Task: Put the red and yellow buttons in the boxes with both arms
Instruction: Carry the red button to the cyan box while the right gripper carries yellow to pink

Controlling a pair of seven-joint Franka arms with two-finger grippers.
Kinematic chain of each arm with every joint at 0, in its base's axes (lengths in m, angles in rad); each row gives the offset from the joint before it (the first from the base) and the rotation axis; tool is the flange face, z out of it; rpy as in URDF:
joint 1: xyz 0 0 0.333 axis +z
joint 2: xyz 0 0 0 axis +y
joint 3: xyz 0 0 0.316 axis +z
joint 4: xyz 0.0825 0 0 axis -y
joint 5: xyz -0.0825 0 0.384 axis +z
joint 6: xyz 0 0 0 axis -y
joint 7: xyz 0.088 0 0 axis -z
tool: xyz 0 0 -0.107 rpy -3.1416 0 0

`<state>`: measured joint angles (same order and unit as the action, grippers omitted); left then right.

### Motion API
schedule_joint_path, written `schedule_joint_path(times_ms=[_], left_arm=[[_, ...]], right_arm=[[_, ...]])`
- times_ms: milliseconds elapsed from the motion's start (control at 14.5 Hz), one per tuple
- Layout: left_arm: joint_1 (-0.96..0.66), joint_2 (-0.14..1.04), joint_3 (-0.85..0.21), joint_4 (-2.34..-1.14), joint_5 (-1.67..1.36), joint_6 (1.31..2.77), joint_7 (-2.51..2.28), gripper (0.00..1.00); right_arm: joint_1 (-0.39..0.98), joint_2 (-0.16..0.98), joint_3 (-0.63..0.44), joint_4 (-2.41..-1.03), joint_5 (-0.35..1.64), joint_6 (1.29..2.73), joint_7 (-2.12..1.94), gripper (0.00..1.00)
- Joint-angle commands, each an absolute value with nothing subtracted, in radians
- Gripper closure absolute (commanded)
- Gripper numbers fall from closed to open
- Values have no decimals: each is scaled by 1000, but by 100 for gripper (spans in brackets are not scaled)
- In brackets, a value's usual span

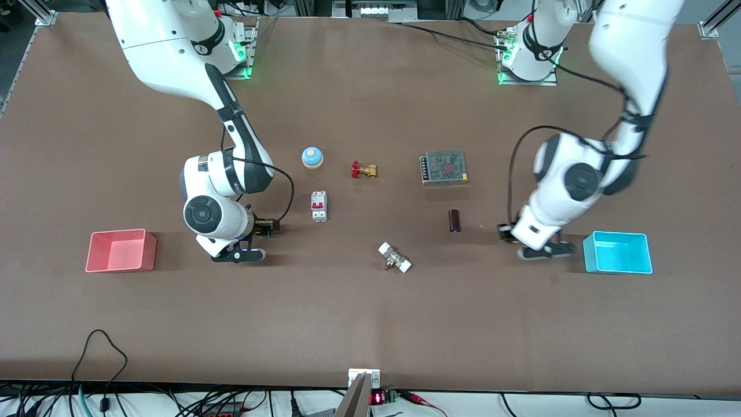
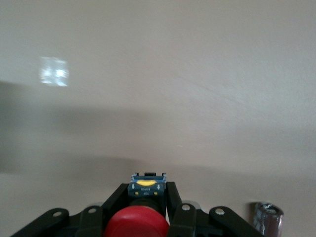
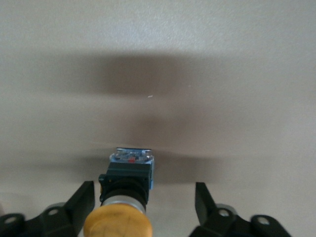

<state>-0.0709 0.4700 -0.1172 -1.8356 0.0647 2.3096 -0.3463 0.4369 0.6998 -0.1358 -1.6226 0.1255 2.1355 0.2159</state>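
Note:
The red button is gripped by its dark base between the fingers of my left gripper. That gripper is low over the table beside the cyan box, toward the middle of the table. The yellow button lies between the spread fingers of my right gripper, close to one finger and apart from the other. That gripper is low at the table beside the pink-red box. Both boxes look empty.
Between the arms lie a blue-and-white bell, a brass valve, a white circuit breaker, a metal power supply, a dark cylinder and a white fitting.

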Motion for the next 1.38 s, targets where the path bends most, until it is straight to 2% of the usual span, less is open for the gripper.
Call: schedule_joint_path(times_ms=[0, 345, 690, 897, 1034, 1310], left_arm=[[41, 460, -123, -1689, 91, 2131, -182, 99], [219, 483, -121, -1671, 89, 2193, 124, 99], [308, 609, -120, -1654, 91, 2316, 244, 99], [325, 664, -120, -1661, 94, 2371, 258, 99], [331, 681, -120, -1667, 94, 2375, 268, 99], [339, 692, -120, -1686, 94, 2414, 282, 99]], right_arm=[[437, 712, -133, -1601, 140, 2131, 224, 31], [443, 713, -133, -1601, 140, 2132, 222, 32], [443, 713, -133, -1601, 138, 2131, 213, 59], [433, 706, -135, -1589, 133, 2131, 199, 70], [423, 696, -143, -1545, 126, 2118, 196, 71], [382, 675, -262, -1402, 123, 1992, 195, 72]])
